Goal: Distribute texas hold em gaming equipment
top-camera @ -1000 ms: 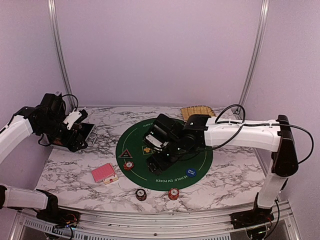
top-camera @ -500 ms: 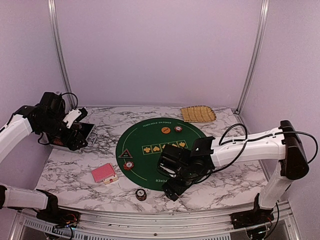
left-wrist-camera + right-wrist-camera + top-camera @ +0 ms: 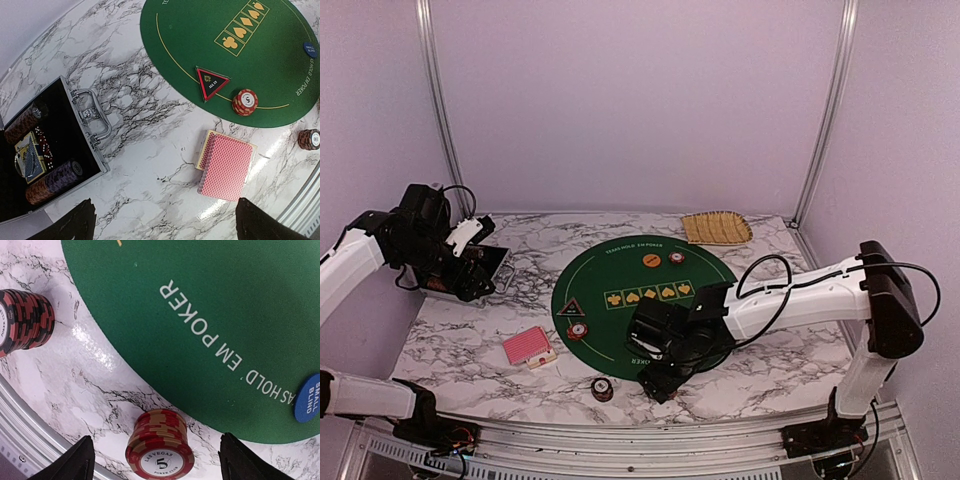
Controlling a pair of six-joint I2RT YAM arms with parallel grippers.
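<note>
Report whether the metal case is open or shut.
Open: the case shows its black inside, with chip stacks, dice and a card deck lying in it.

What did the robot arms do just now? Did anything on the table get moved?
The right gripper swung from the middle of the green mat toward the near edge. It now hangs with its jaws open around the red chip stack, and nothing is gripped yet. The left gripper, which is open, the red-backed cards, the dark chip stack and the triangle button stayed put.
</note>
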